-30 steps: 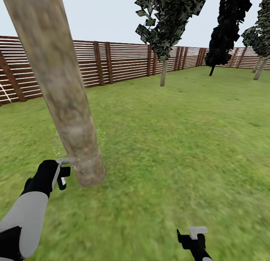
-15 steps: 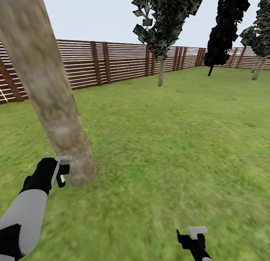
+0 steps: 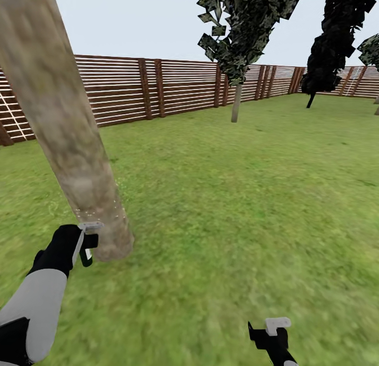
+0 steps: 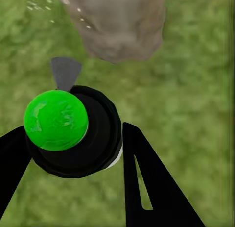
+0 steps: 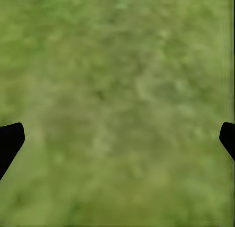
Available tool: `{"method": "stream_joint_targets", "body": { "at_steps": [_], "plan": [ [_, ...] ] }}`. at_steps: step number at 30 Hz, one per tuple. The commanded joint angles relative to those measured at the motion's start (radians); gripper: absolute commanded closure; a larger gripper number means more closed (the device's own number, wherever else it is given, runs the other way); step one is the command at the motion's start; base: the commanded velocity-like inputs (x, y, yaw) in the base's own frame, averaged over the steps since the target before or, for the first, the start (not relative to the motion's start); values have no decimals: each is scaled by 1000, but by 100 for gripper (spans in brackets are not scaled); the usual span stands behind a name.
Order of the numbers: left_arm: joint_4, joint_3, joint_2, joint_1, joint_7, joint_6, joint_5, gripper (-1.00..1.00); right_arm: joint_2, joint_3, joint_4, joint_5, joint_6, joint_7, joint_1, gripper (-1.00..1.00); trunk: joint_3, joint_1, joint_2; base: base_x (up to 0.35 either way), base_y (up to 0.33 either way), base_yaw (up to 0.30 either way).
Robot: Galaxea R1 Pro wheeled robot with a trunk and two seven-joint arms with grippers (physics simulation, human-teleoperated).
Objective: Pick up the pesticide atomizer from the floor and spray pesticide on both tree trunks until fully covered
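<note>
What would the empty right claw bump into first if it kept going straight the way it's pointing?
Most likely just the grass lawn: the right gripper, jaws wide apart, looks down at bare turf with nothing between, though depth is hard to judge.

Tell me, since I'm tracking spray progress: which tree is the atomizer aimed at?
The thick mottled grey-tan trunk right beside the left gripper, white specks near its base. The leafy tree and black tree stand far off by the fence.

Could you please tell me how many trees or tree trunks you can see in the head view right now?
4. A thick tree trunk stands beside the left gripper; a leafy tree by the fence; a dark tree further right; a fourth's foliage is cut off, so more may be hidden.
</note>
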Motion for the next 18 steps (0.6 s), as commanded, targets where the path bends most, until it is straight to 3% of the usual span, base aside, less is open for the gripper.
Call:
{"method": "stream_joint_targets", "body": {
  "at_steps": [1,5,12,18],
  "plan": [
    [-2,3,-1,0,-9,3,-11,100,0,9,0,-8,-2,-2,0,-100,-1,0,0,241,-187,0],
    [-3,3,-1,0,-8,2,-11,100,0,9,0,-8,-2,-2,0,-100,-1,0,0,237,-189,15],
    [6,8,-2,3,-8,-2,-10,100,0,9,0,-8,-2,-2,0,-100,-1,0,0,43,-262,245],
    [34,15,1,60,-7,-34,-11,100,0,9,0,-8,-2,-2,0,-100,-1,0,0,107,-260,134]
  ]
}}
